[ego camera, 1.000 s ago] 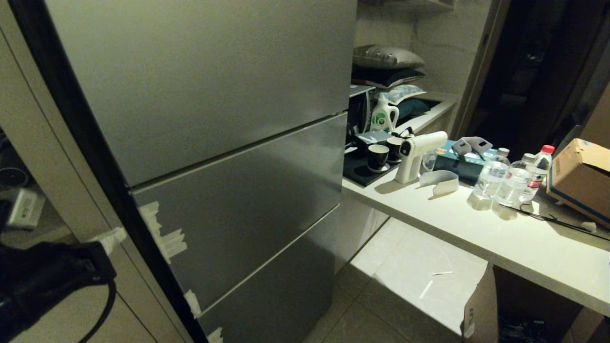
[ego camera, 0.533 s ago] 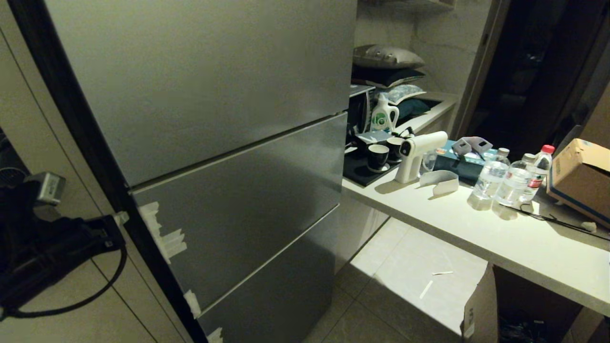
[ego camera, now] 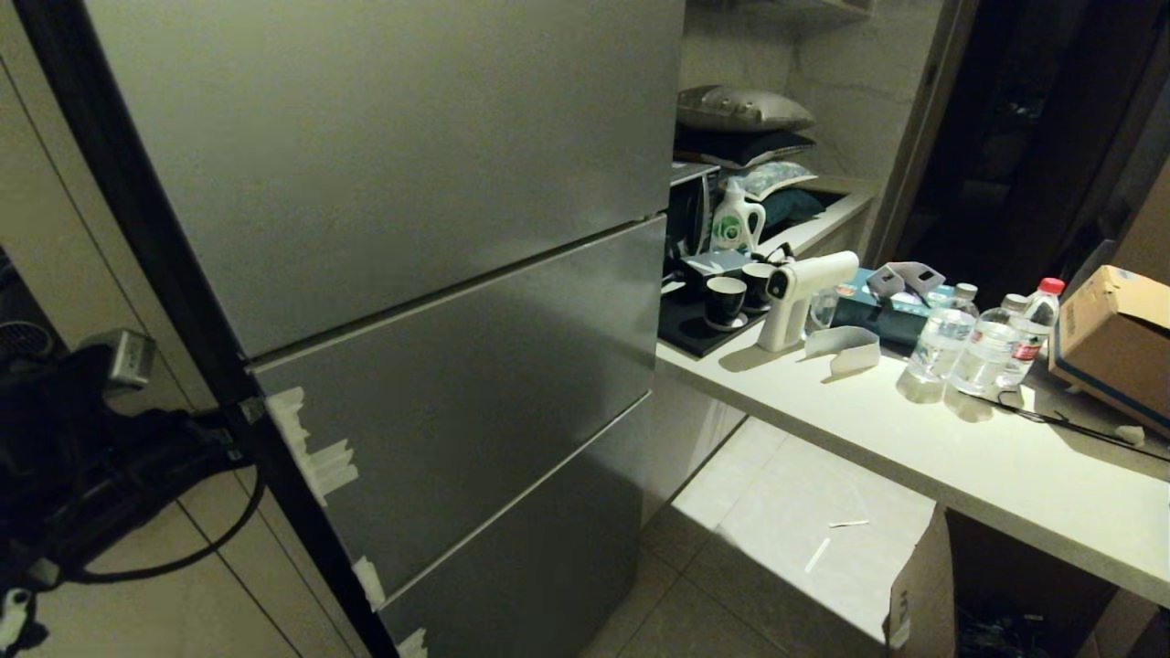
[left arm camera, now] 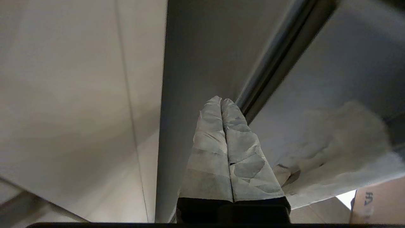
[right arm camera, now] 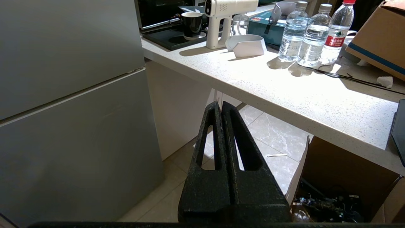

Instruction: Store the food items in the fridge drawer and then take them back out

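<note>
The fridge drawer is the middle grey panel and stands closed, with white tape scraps on its left edge. My left gripper is shut, and its tape-wrapped fingertips sit at the dark seam beside that taped edge, holding nothing. In the right wrist view my right gripper is shut and empty, well above the floor tiles beside the fridge's lower panels. The food items are out of view.
A pale counter runs along the right with water bottles, a white spray gun, dark cups and a cardboard box. An open carton stands on the floor under it. A beige cabinet wall lies left of the fridge.
My left arm has swung right, bringing its shut gripper up to the fridge's left edge by the drawer's tape. The right arm and the drawer have not moved.
</note>
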You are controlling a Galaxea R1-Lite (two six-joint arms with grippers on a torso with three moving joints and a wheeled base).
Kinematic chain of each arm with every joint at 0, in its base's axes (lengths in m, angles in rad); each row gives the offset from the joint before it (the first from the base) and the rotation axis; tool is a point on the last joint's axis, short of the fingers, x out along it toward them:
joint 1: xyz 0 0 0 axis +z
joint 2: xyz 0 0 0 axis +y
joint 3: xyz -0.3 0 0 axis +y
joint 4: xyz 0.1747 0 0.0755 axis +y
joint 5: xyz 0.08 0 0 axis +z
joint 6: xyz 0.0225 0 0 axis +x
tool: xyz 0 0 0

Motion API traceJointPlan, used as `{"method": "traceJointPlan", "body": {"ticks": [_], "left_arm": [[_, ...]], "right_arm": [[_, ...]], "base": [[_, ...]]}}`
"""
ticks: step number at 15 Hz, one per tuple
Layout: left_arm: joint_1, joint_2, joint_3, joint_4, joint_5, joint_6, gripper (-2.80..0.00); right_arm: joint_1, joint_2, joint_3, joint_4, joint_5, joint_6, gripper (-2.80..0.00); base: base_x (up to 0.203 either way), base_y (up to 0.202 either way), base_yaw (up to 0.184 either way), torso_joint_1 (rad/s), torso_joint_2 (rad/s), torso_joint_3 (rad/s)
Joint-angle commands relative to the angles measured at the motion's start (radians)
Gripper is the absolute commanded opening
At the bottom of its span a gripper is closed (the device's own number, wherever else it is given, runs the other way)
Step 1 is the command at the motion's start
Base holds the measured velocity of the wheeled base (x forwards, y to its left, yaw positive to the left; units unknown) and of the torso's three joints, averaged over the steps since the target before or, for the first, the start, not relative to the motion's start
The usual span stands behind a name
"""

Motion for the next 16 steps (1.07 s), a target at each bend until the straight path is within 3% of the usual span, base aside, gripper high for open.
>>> {"method": "traceJointPlan", "body": {"ticks": [1,6,12,16], "left_arm": [[-0.012,0.005,0.007,-0.006,-0.001,-0.002,-2.8],[-0.067,-0.014,0.029,-0.009,0.001,-0.003,-2.8],[-0.085,-0.011,0.038,-0.009,-0.005,-0.005,-2.8],[-0.087,-0.033,0.065,-0.008,-0.072,-0.016,-2.8]], "right_arm": [[0.0,0.0,0.031,-0.001,-0.001,0.0,-2.8],[0.0,0.001,0.031,0.0,0.0,0.001,-2.8],[0.0,0.0,0.031,-0.001,0.0,0.002,-2.8],[0.0,0.001,0.031,-0.001,-0.001,0.002,-2.8]], "base": [[0.0,0.0,0.0,0.0,0.0,0.0],[0.0,0.0,0.0,0.0,0.0,0.0],[0.0,0.0,0.0,0.0,0.0,0.0],[0.0,0.0,0.0,0.0,0.0,0.0]]}}
